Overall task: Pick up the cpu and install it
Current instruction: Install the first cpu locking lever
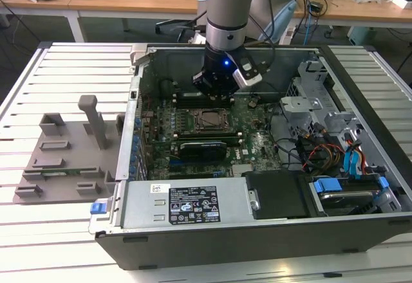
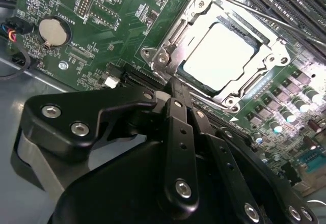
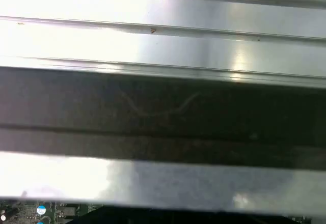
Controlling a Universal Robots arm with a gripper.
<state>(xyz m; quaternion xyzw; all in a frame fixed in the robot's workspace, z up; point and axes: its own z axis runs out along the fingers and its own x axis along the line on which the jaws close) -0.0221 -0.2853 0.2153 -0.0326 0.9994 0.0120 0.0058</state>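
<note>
The cpu [image 2: 224,56], a small silvery square, lies flat inside the metal socket frame [image 2: 163,58] on the green motherboard [image 2: 102,10]. In the exterior view the cpu [image 1: 210,120] sits mid-board inside the open computer case [image 1: 257,231]. My black gripper [image 2: 173,85] hangs just above the board beside the socket's edge, its fingers drawn together with nothing between them. The exterior view has the gripper [image 1: 214,94] over the far edge of the socket, a blue light glowing on the wrist.
A grey plastic tray with upright posts [image 1: 71,157] rests on the slatted table at the exterior view's left. Inside the case are a labelled power supply [image 1: 193,202], a drive cage with coloured cables [image 1: 328,148], and a coin battery [image 2: 53,30]. The case wall [image 3: 163,112] is close to the wrist.
</note>
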